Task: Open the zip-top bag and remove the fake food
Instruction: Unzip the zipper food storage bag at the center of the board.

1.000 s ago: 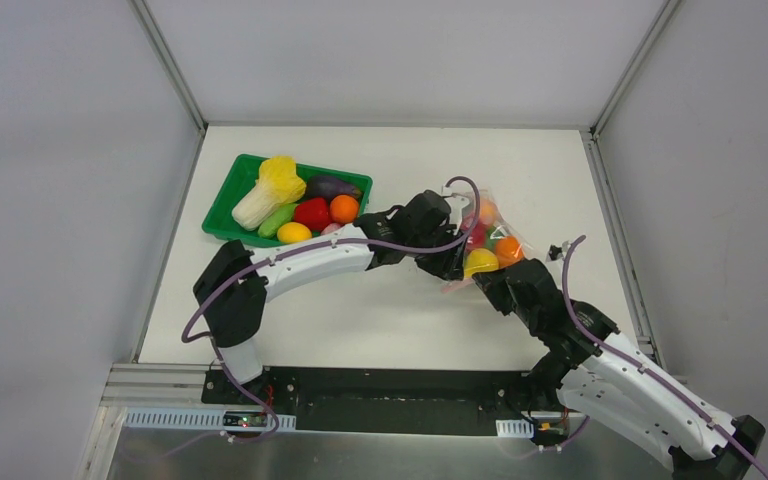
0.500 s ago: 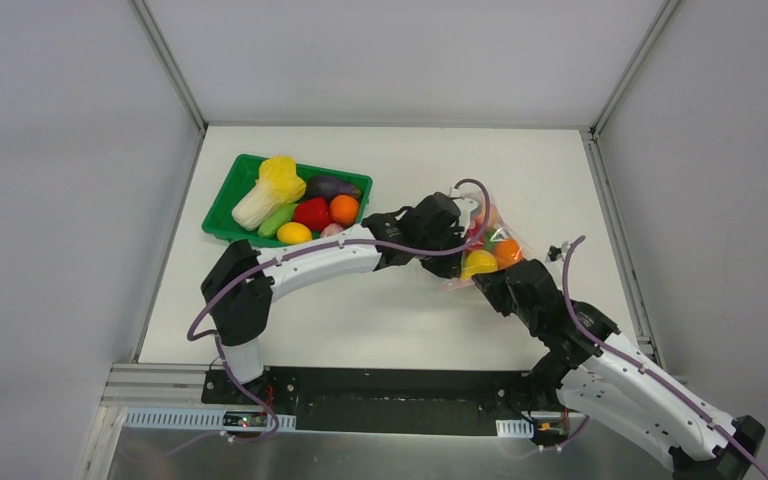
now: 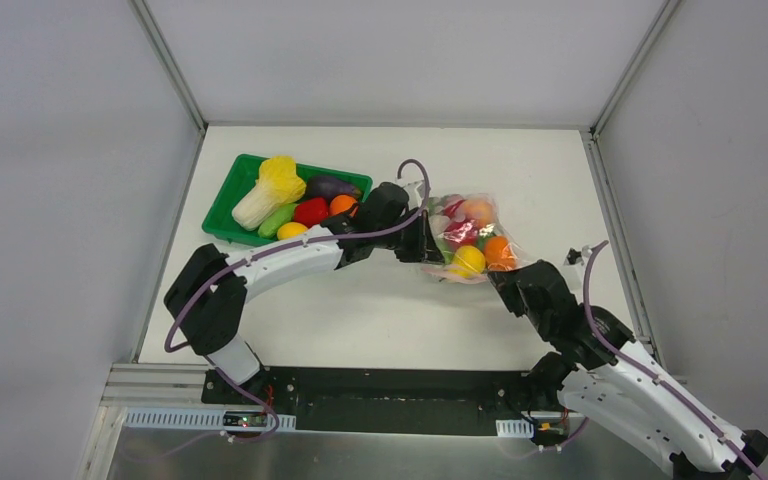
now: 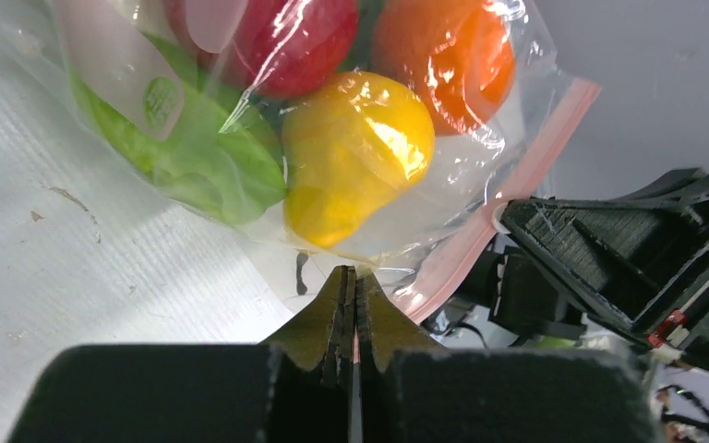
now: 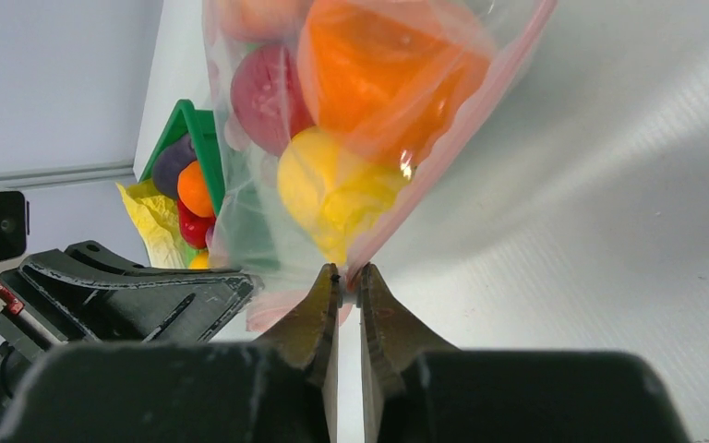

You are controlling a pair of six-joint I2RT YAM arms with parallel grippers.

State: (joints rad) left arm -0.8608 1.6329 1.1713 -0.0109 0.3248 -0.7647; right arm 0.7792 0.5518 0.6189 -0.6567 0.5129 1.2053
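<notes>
Left wrist: left gripper [image 4: 354, 277], jaws together pinching zip-top bag [image 3: 465, 240] film, probably lip. Right gripper [image 5: 349, 275] clamps pink strip [image 5: 443, 152]. Bag at green tray's [image 3: 305, 167] 3 o'clock. Soft, slippery, weighted by fake food [image 4: 351, 157]; hold by lips.

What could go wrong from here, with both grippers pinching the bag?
1. The left gripper pinches only a thin fold of the zip-top bag beside its pink zip strip; the film may slip out under a pull.
2. The right gripper grips the strip close by; the two could collide.
3. The fake food crowds the zip end; once opened, round pieces might tumble out and roll across the table.
</notes>
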